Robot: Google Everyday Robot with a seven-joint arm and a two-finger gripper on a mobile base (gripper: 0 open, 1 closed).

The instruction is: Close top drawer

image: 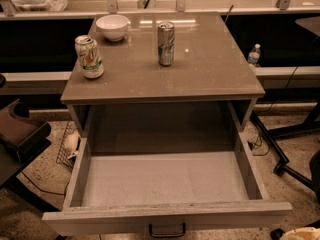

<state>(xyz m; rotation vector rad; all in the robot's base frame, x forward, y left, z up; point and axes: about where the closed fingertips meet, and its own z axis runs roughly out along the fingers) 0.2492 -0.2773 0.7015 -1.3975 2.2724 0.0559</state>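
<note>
The top drawer [165, 179] is pulled far out from under the grey-brown cabinet top [200, 79]. It is deep and empty, with a pale grey floor. Its flat front [100, 221] runs along the bottom of the view, with a small dark handle [167, 230] at its centre. The two lower drawer fronts are out of view. My gripper [300, 232] shows only as a pale shape at the bottom right corner, just right of and below the drawer front's right end, apart from it.
On the cabinet top stand a white bowl [112, 26], a green-and-white can [89, 57] and a silver can [166, 43]. A water bottle [254, 55] stands behind on the right. Black stand legs [280, 154] lie on the floor at right. A dark chair [20, 134] is at left.
</note>
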